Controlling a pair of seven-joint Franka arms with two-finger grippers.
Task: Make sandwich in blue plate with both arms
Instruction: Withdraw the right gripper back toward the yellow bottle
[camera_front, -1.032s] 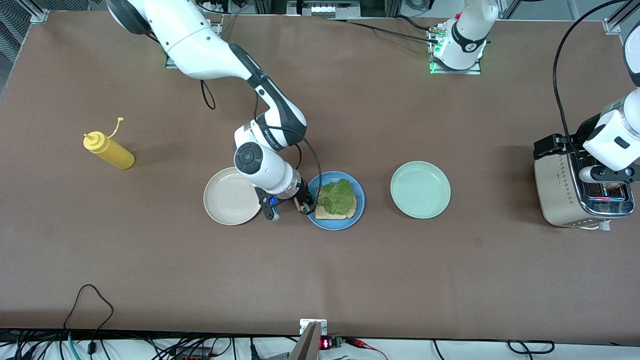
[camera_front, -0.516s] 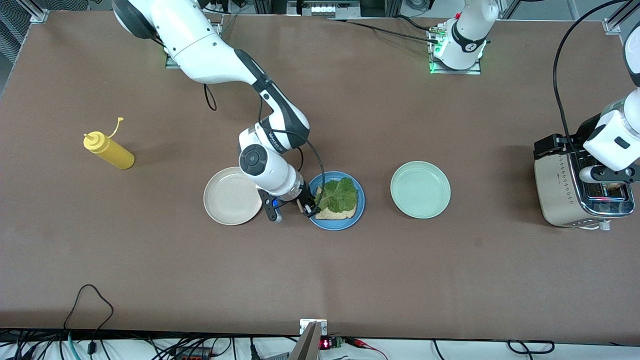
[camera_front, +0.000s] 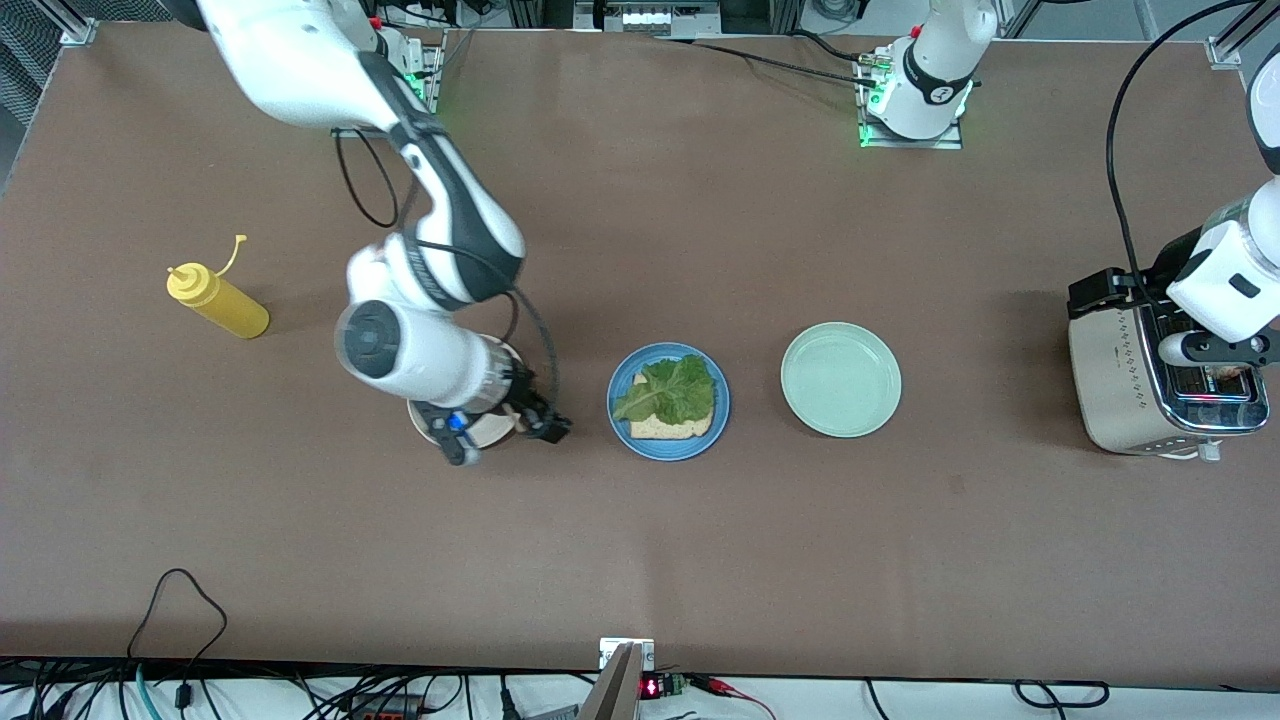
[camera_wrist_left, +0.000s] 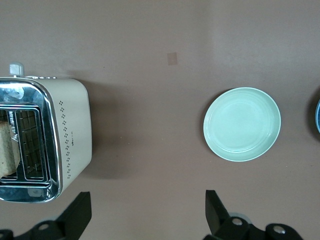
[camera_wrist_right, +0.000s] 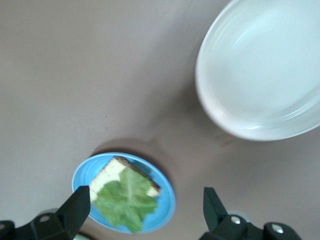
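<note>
Right tool (camera_front: 545, 425) withdrawn off blue plate (camera_front: 622, 437), open over cream plate (camera_front: 490, 432) rim

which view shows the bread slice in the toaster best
The left wrist view: it looks straight down into the toaster, and the bread slice stands in a slot at the picture's edge. The front view shows only a small tan speck under the left arm. The right wrist view misses the toaster.

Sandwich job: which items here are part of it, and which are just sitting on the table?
Job: blue plate, bread with lettuce on it, toaster holding a slice.
Idle: cream plate, mint plate, yellow bottle.
</note>
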